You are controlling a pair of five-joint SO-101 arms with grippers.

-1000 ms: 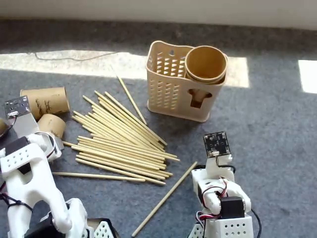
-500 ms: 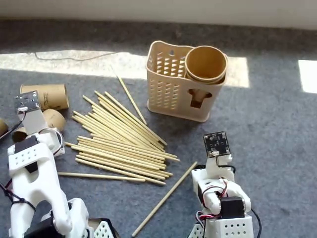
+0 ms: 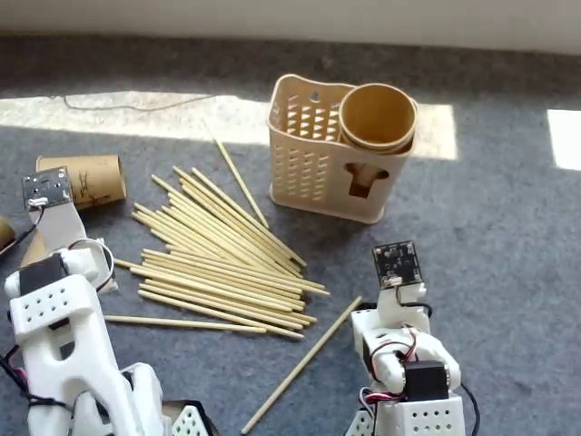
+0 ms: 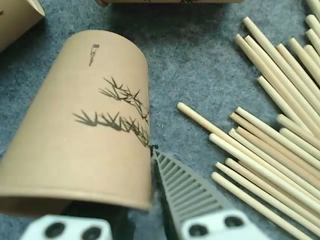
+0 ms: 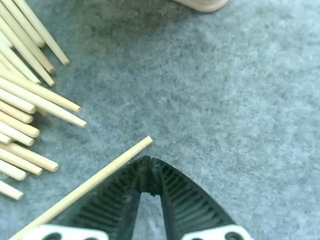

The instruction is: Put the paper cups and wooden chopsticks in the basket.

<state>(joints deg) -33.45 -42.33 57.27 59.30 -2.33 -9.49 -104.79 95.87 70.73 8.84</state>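
Observation:
A paper cup (image 4: pixel 85 125) with a bamboo print lies on its side on the carpet. My left gripper (image 4: pixel 146 154) is shut on its wall: the grey finger (image 4: pixel 185 190) presses the outside near the rim, and the other is hidden behind the cup. From above, the left arm (image 3: pixel 54 300) covers that cup. Another paper cup (image 3: pixel 83 178) lies just beyond. Wooden chopsticks (image 3: pixel 218 254) are heaped mid-carpet. The cream basket (image 3: pixel 309 154) holds a cup (image 3: pixel 377 116). My right gripper (image 5: pixel 148 167) is shut, low over bare carpet beside a lone chopstick (image 5: pixel 85 185).
A third cup (image 4: pixel 12 20) lies at the far left, showing at the edge (image 3: pixel 4 232) from above. The lone chopstick (image 3: pixel 300 363) lies diagonally between the arms. Grey carpet lies bare to the right of the basket and the right arm (image 3: pixel 404 363).
The left arm rose slightly and closed its gripper on the small cup near the pile, which it now hides from above. The right arm, basket and chopsticks have not moved.

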